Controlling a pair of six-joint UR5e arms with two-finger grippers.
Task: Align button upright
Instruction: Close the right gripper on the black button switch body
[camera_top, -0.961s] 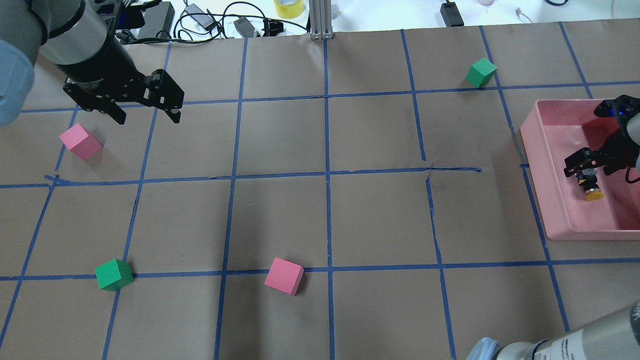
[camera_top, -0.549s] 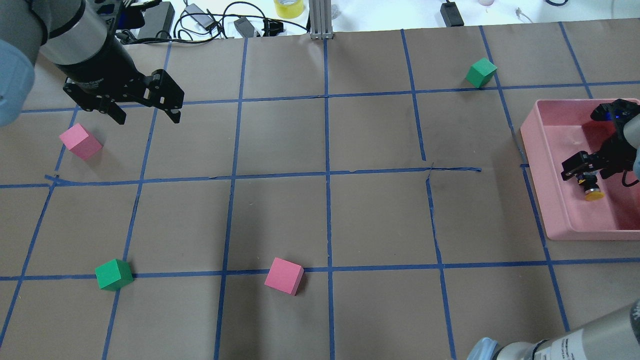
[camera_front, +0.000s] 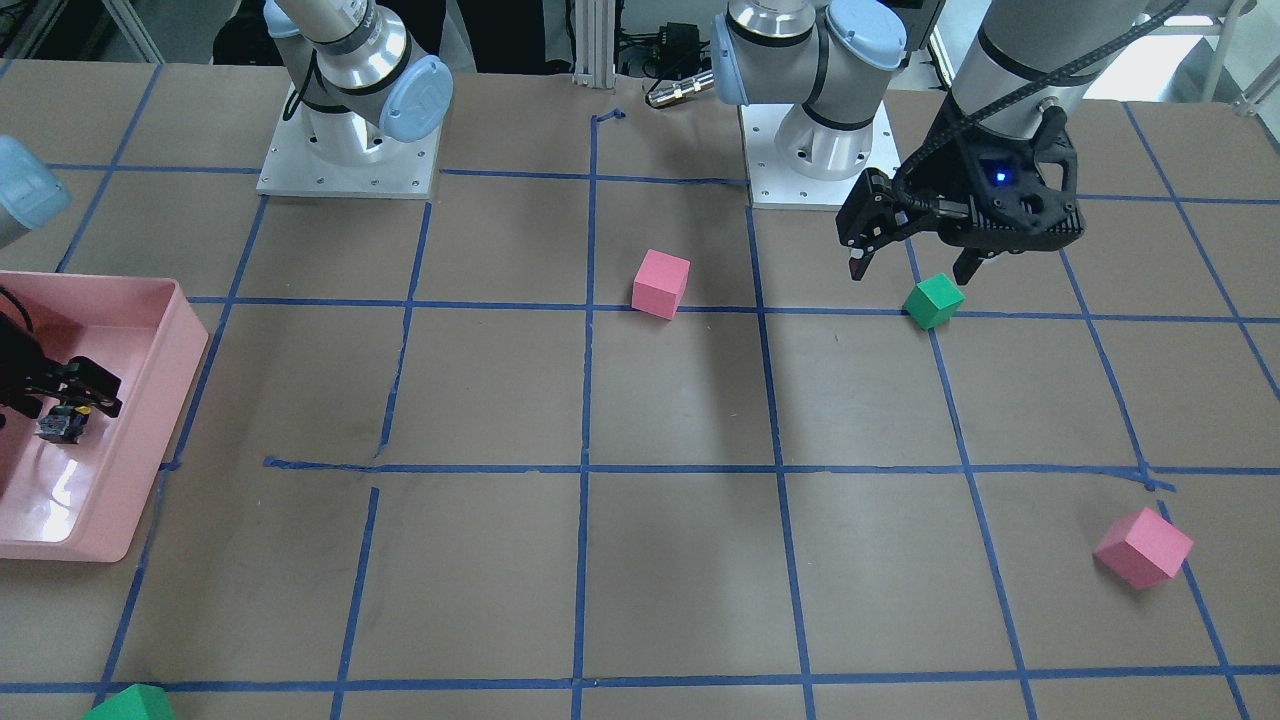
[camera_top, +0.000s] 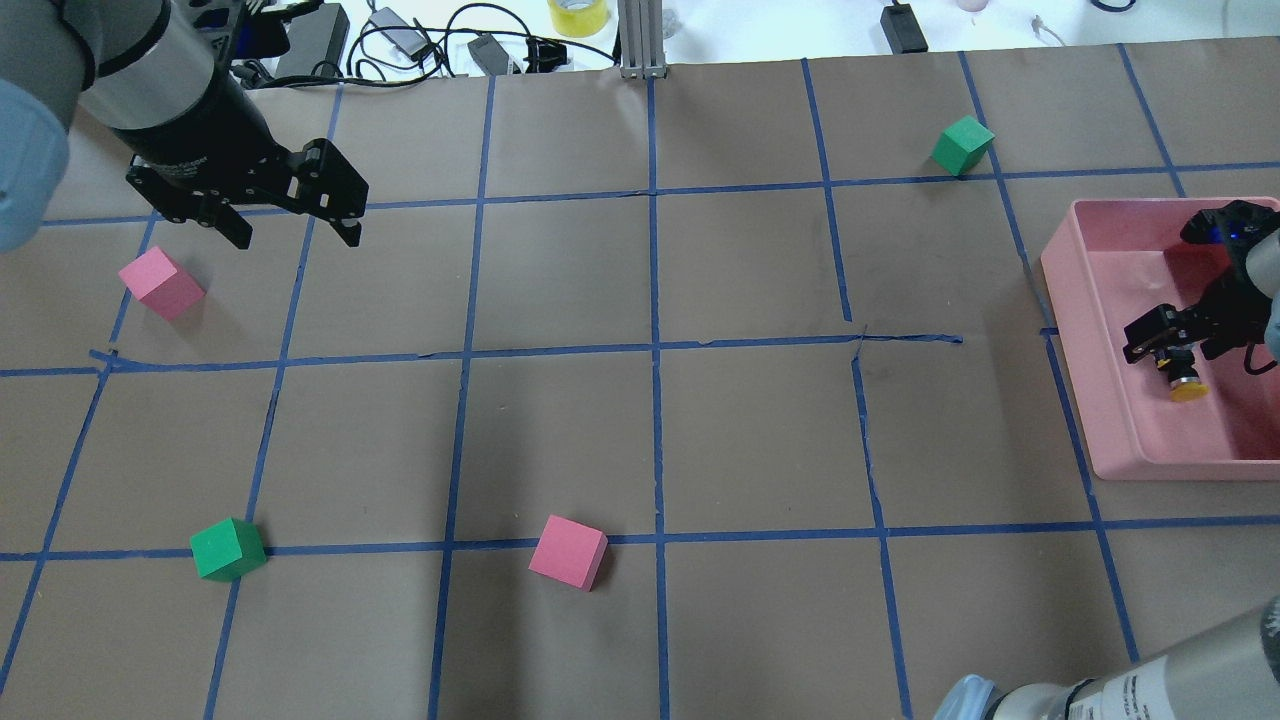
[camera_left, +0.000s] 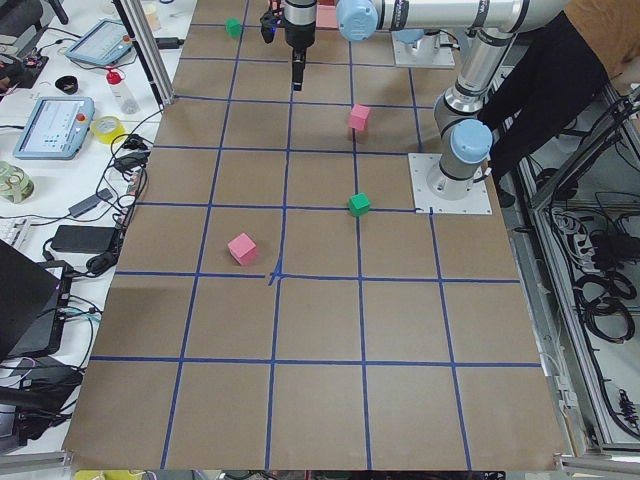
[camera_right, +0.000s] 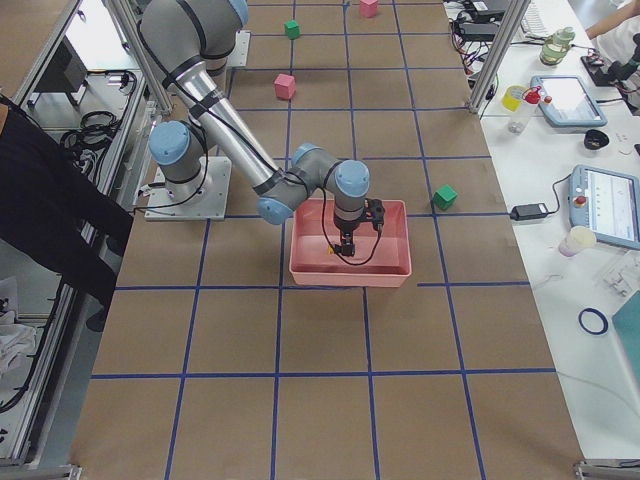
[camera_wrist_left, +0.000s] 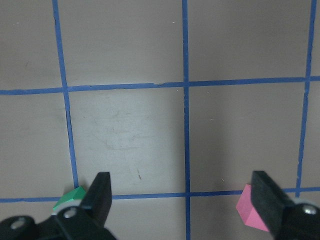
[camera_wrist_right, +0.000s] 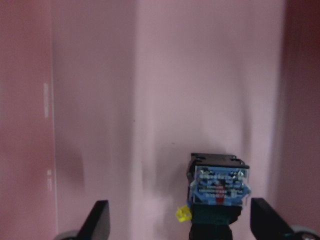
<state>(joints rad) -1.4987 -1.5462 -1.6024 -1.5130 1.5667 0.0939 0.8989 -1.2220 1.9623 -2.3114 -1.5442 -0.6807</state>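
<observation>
Your right gripper (camera_wrist_right: 181, 205) hangs wide open around the button (camera_wrist_right: 218, 192) in the pink bin (camera_top: 1090, 370); your left gripper (camera_wrist_left: 181, 176) gapes empty.

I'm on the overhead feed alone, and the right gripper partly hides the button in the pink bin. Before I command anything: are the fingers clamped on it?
Observer: No. In the right wrist view the right gripper is open. Its fingers are spread wide, and the button lies off-centre between them, well clear of one finger.
Operator: Which end of it faces the gripper?
Observer: Its base end, a bluish face, points at the wrist camera. Only a sliver of the yellow cap shows beside the black body, so it is not upright yet.
</observation>
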